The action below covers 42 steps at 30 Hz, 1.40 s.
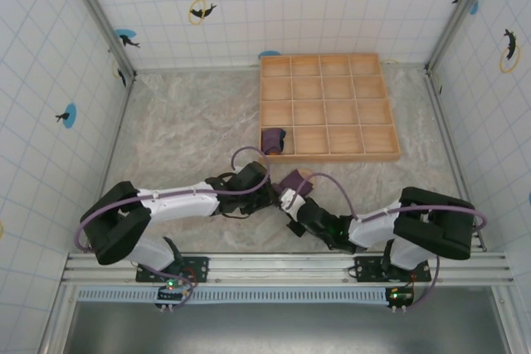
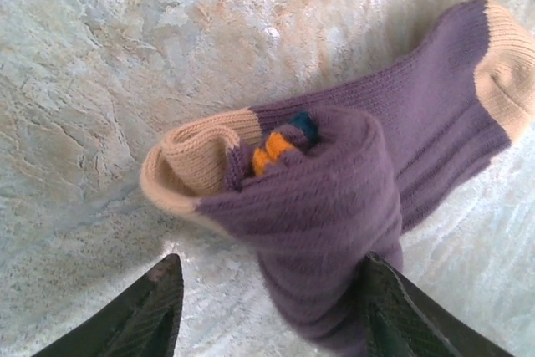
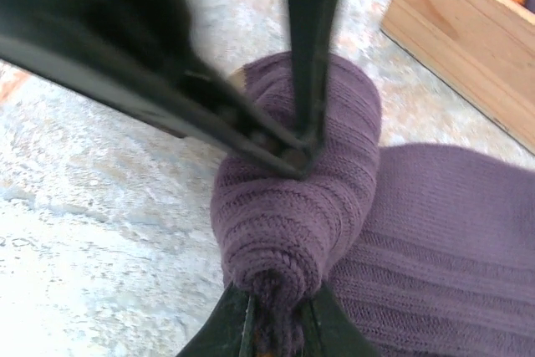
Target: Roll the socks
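Note:
A half-rolled purple sock [image 2: 334, 198] with tan toe and heel lies on the marble table just in front of the tray; its loose end [image 2: 451, 114] stretches away flat. My left gripper [image 2: 272, 311] is open, its fingers [image 2: 155, 311] on either side of the roll's near end, which touches the right-hand one. From the opposite side, my right gripper [image 3: 276, 328] is shut on the sock [image 3: 292, 206], pinching the roll's end. In the top view both grippers, left [image 1: 272, 193] and right [image 1: 290, 196], meet at the sock [image 1: 296, 181]. A rolled sock [image 1: 274, 139] sits in a tray compartment.
The wooden tray [image 1: 329, 155] with several square compartments stands just beyond the grippers; its front wall [image 3: 468, 39] is close to the roll. The left gripper's fingers [image 3: 313, 39] cross the top of the right wrist view. Tiled walls enclose the table.

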Each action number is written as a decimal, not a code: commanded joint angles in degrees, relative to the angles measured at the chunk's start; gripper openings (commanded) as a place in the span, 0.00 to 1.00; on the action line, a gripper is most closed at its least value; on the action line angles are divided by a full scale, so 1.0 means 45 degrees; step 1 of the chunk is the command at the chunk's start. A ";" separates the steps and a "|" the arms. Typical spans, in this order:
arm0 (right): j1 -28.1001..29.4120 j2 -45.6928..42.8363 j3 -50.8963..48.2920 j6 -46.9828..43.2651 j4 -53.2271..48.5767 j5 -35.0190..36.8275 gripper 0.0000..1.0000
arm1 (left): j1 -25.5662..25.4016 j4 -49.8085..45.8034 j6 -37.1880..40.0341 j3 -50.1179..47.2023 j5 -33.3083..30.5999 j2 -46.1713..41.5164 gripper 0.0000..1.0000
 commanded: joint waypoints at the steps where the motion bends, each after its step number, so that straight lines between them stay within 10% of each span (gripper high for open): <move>1: -0.1225 -0.0431 -0.0783 0.2553 0.0181 -0.2905 0.00 | -0.0103 -0.0407 0.0068 0.0159 -0.0469 -0.0603 0.59; 13: -0.4233 -0.0366 -0.1842 0.7206 0.0859 -0.7653 0.00 | -0.0105 0.0587 0.0694 0.0000 -0.0571 -0.0824 0.65; 42: -0.6708 0.0704 -0.1646 1.4224 -0.0323 -0.9484 0.00 | -0.0028 0.5364 0.0466 -0.0055 0.0634 0.2710 0.51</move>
